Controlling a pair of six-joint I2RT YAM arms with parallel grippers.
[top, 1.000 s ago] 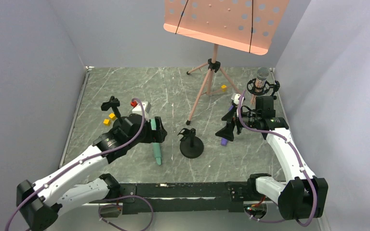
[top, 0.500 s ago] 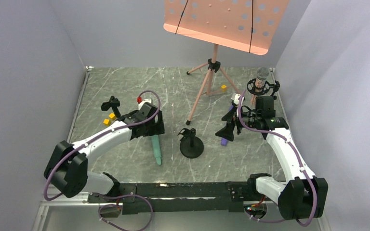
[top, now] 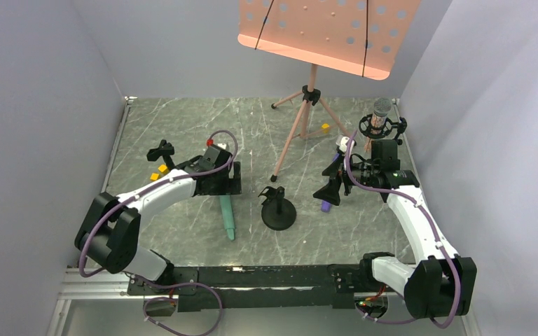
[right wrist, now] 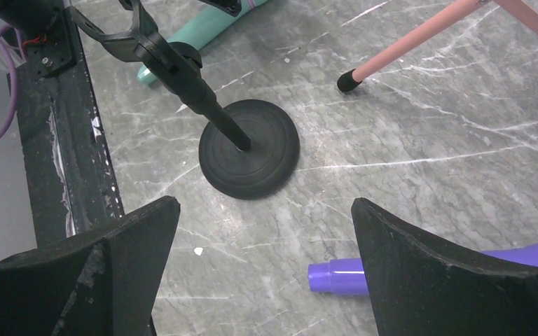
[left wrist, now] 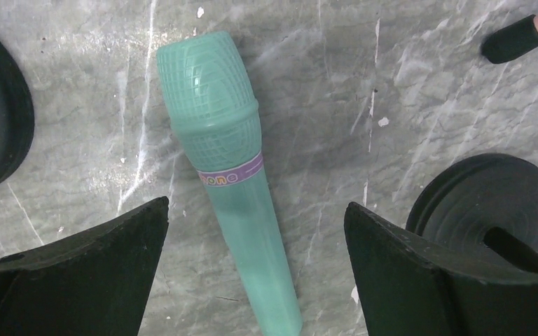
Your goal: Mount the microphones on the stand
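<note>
The left pincer [top: 223,187] hangs low over the bench [top: 182,126], left of centre in the top view. Its jaws are spread wide and hold nothing. In the left wrist view the pincer [left wrist: 256,206] straddles the green mic [left wrist: 232,182], one black finger [left wrist: 77,280] on each side and neither touching it. The mic lies flat, its head towards the upper left of that frame and its handle running down to the bottom edge. In the top view the green mic [top: 228,215] shows below the pincer, its free end towards the lower edge.

Just right of it, at mid-frame, stands the black stand [top: 278,210] on a round base, with a clip on top. The right wrist view looks down on this stand [right wrist: 249,157], with its clip at the upper left.

The right pincer [top: 330,190] is right of centre in the top view, also wide open and empty. In its own view the pincer [right wrist: 266,203] frames bare bench, and the end of the purple mic [right wrist: 340,275] pokes out beside the lower-right finger. I cannot tell whether it touches that finger. In the top view the purple mic [top: 327,205] lies under that pincer.

The silver mic [top: 382,107] stands upright in a black mount [top: 380,127] at the upper right. A pink music stand [top: 326,31] fills the top of the frame. A second small black stand [top: 161,150] is at the left, near two yellow blocks [top: 160,172].
</note>
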